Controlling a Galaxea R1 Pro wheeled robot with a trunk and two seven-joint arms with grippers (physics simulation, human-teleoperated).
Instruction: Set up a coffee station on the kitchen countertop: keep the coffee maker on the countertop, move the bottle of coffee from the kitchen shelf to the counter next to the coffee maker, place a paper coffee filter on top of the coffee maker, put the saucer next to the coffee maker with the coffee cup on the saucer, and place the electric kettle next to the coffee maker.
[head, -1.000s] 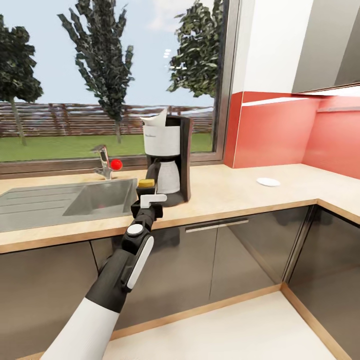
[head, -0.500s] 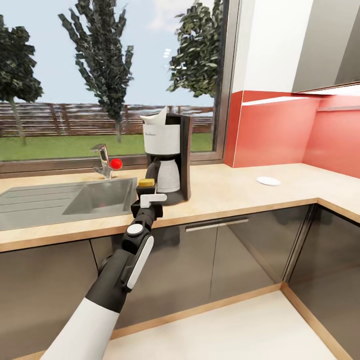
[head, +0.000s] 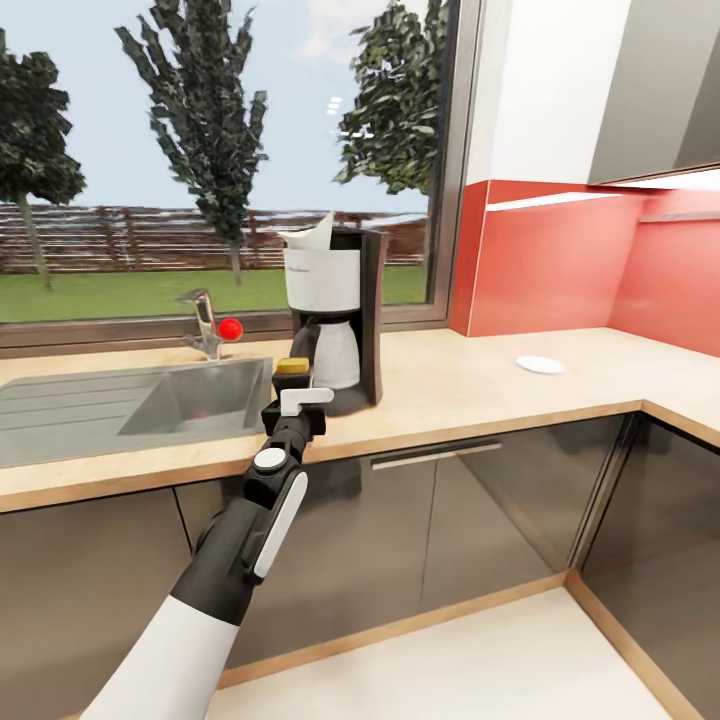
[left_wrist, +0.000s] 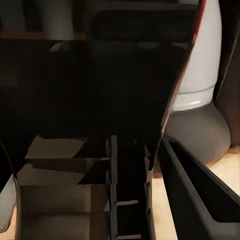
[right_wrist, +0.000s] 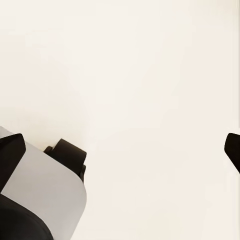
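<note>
the left claw (head: 296, 385) is clenched on the bottle of coffee (head: 293, 366), its yellow cap showing above the fingers, holding it low over the counter (head: 450, 385) just left of the coffee maker (head: 333, 315), likely so the bottle can be set down beside it. a paper coffee filter (head: 312, 235) already sits on top of the coffee maker. the saucer (head: 540, 364) lies well apart to the right, so it probably needs bringing closer. the right claw (right_wrist: 120, 145) is released, its tips spread wide over a pale surface.

Head view downward, left wrist close on coffee maker (head: 333, 310).
</note>
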